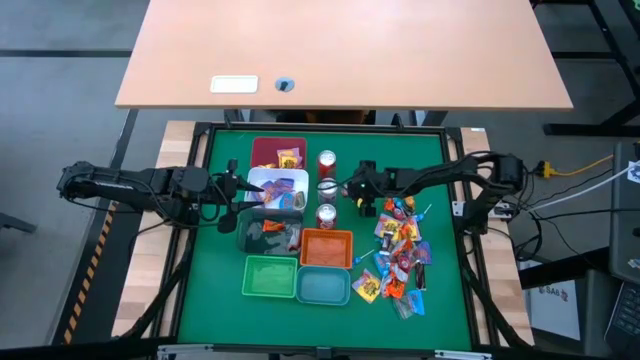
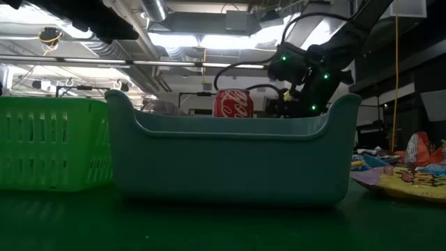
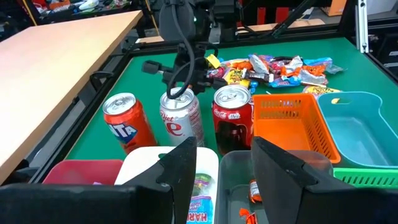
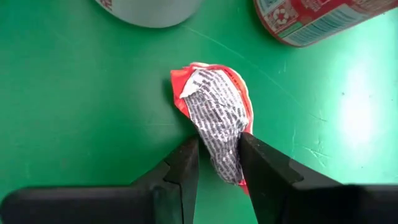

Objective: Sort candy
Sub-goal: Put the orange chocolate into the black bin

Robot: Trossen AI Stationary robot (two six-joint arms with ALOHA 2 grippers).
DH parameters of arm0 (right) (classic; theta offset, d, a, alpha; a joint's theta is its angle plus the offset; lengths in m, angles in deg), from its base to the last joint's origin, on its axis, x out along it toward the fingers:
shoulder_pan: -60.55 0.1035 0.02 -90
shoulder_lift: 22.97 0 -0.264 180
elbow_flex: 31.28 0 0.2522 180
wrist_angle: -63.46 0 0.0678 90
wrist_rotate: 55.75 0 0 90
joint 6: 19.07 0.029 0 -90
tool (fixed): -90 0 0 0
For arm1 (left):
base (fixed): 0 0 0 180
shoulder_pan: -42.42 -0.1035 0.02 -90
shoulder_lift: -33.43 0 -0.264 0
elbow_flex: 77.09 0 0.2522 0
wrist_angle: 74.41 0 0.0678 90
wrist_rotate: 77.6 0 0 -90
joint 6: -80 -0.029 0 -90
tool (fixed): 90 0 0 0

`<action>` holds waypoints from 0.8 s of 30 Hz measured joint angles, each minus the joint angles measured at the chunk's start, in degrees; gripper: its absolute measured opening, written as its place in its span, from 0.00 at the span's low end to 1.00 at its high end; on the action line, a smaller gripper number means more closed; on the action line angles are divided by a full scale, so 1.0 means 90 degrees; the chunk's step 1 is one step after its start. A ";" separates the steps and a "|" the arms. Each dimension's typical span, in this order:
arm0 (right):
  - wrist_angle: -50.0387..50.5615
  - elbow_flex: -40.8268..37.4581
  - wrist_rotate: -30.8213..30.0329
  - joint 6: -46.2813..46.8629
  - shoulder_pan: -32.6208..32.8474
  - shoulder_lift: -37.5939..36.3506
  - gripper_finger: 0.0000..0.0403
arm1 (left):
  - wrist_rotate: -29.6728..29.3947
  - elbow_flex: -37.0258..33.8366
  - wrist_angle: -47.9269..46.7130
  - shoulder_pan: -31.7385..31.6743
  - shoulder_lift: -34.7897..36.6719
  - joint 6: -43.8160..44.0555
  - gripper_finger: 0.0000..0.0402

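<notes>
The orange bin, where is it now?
High view: the orange bin sits mid-table, below the cans, above the teal bin, left of the candy pile.

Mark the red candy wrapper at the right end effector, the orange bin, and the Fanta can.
red candy wrapper [image 4: 214, 109]: right wrist view, middle of its printed panel.
orange bin [image 3: 292, 124]: left wrist view, its slatted front wall.
Fanta can [image 3: 127, 127]: left wrist view, its labelled side.

Dark arms, black looping cables, green lights, matte black fingers [image 4: 186, 163].

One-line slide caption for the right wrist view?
Right gripper pinches a red-and-white candy wrapper over the green mat, two cans just beyond.
</notes>
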 joint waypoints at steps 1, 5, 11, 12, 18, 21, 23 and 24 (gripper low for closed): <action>0.0014 0.0002 0.0009 0.0000 0.0000 0.0015 0.29 | 0.0002 0.0000 0.0000 0.0000 -0.0001 0.0000 0.36; 0.0054 0.0004 0.0010 0.0046 0.0000 0.0022 0.26 | 0.0002 0.0000 0.0001 0.0000 0.0000 0.0000 0.36; 0.0076 0.0014 0.0003 0.0061 0.0000 0.0022 0.13 | 0.0002 0.0000 0.0000 0.0000 0.0000 0.0000 0.36; 0.0092 0.0030 0.0003 0.0063 0.0012 0.0022 0.11 | 0.0001 0.0000 0.0001 0.0000 0.0000 0.0000 0.36; 0.0697 0.0333 -0.0004 0.0082 0.0012 -0.0105 0.11 | 0.0002 0.0000 0.0000 0.0000 0.0000 0.0002 0.36; 0.1410 0.0648 -0.0016 0.0083 0.0015 -0.0249 0.12 | 0.0002 0.0000 0.0001 0.0000 0.0000 0.0000 0.36; 0.2003 0.0867 -0.0019 0.0091 0.0019 -0.0295 0.13 | 0.0002 0.0000 0.0001 0.0000 0.0000 0.0001 0.36; 0.2325 0.1002 -0.0019 0.0116 0.0019 -0.0315 0.12 | 0.0002 0.0000 0.0002 0.0000 0.0000 0.0003 0.36</action>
